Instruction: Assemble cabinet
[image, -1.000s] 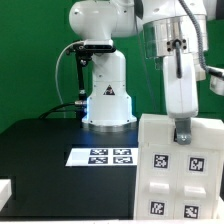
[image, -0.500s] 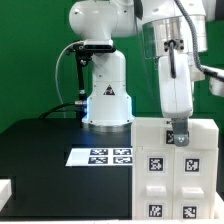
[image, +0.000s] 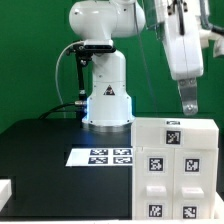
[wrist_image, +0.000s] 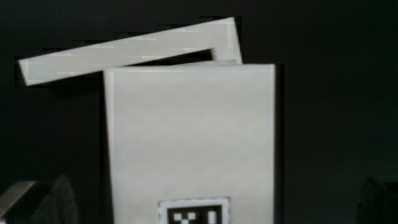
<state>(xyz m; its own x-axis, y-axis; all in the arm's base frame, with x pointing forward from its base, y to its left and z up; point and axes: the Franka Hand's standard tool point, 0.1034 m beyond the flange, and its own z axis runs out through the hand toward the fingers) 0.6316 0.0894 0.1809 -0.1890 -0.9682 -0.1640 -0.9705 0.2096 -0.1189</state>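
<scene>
Cabinet: standing on the black table at the exterior view's right, near the front edge, tagged faces toward the camera; in the wrist view a tall white panel with a tag low on it, and a slanted white piece behind its far end.

Gripper: hanging just above the cabinet's top edge, touching nothing, holding nothing; fingers fully open, only dim fingertips at the wrist view's margin.

Marker board: flat on the table, just beside the cabinet on the exterior view's left, apparently apart from it.

Robot base: behind the board, well clear of the cabinet.

Risk, tipping: tall narrow stack, unsupported from above; a sideways brush from a descending finger likely enough to topple or skew it.

Risk, misfit: slanted piece in the wrist view possibly not seated (cannot tell from here); pressing down on it crooked could jam or pop it loose.

Risk, edge: cabinet close to the table's front; a push toward the camera could slide it off.

Risk, regrasp: fingers landing on the top face rather than around it would shove, not grip.
</scene>
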